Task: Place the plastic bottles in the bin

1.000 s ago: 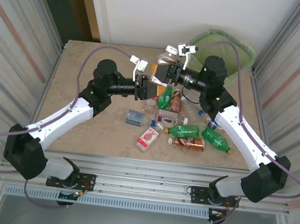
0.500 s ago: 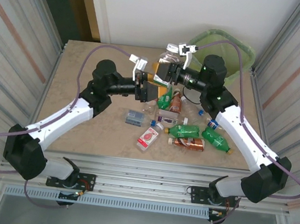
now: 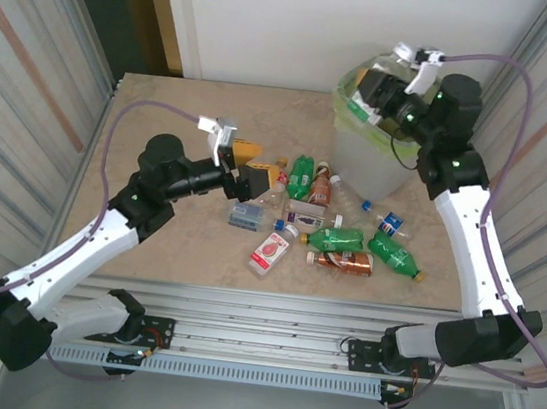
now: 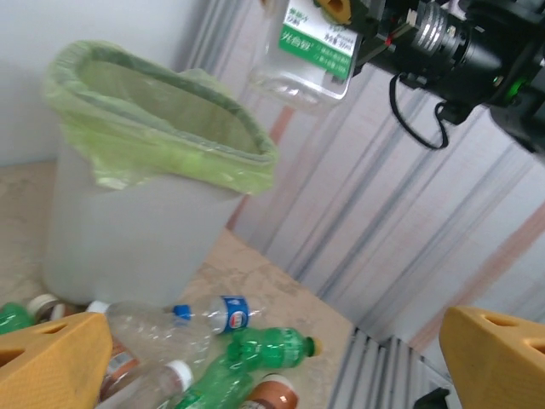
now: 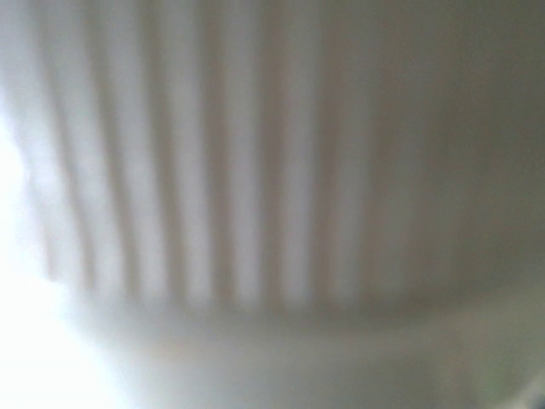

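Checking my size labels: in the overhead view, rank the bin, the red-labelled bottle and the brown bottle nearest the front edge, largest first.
1. bin, by far.
2. red-labelled bottle and brown bottle: they look about alike, so no ranking.

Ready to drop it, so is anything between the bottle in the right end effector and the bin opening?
Nothing visible. The green-labelled bottle in the right end effector hangs above the bin, whose bag-lined mouth is unobstructed.

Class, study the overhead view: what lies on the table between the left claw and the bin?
In the top view, a green bottle and a brown-tinted bottle lie side by side between the left claw and the bin.
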Robot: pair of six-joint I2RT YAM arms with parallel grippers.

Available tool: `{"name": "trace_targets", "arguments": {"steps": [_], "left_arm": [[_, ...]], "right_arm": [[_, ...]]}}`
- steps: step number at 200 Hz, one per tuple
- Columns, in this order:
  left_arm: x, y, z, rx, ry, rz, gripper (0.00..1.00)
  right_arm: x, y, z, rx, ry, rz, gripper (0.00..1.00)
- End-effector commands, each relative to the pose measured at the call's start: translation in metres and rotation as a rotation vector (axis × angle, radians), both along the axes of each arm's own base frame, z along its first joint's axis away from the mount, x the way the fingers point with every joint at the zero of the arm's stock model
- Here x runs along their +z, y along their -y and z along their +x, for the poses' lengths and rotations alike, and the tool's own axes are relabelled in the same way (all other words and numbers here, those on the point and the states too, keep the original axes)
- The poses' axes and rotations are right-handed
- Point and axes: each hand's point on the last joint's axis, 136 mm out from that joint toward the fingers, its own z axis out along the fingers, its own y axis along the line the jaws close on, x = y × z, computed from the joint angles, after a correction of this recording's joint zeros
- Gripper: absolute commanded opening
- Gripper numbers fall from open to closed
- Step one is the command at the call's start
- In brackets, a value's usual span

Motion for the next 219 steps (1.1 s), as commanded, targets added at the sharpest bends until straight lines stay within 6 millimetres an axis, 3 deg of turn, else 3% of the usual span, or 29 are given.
{"name": "trace_targets", "arguments": {"steps": [1,48,75,84,87,105,187,219], "left_arm": [[-0.012,-0.020,0.006,0.118,0.040,0.082,0.99],[-0.033,-0.035,0.000,0.170,0.018,0.137,0.99],[-0.046,-0.041,0.000,0.197,-0.010,0.158,0.99],[-0.050,-0.042,0.000,0.204,-0.021,0.165,0.99],[-0.051,-0.042,0.000,0.206,-0.024,0.168,0.99],[-0.058,-0.045,0.002,0.217,-0.039,0.177,0.99],[-0.072,-0.055,0.009,0.265,-0.081,0.180,0.99],[-0.075,-0.056,0.009,0.270,-0.096,0.178,0.99]], "right_arm": [[-0.004,0.029,0.023,-0.096,-0.032,-0.018,0.36],[-0.034,0.070,0.074,-0.238,-0.113,-0.116,0.37],[-0.060,0.078,0.099,-0.278,-0.178,-0.168,0.38],[-0.077,0.080,0.107,-0.285,-0.221,-0.181,0.38],[-0.069,0.081,0.110,-0.291,-0.205,-0.176,0.39],[-0.090,0.084,0.123,-0.305,-0.262,-0.185,0.38],[-0.163,0.096,0.151,-0.341,-0.454,-0.159,0.45],[-0.178,0.094,0.157,-0.328,-0.484,-0.160,0.56]]}}
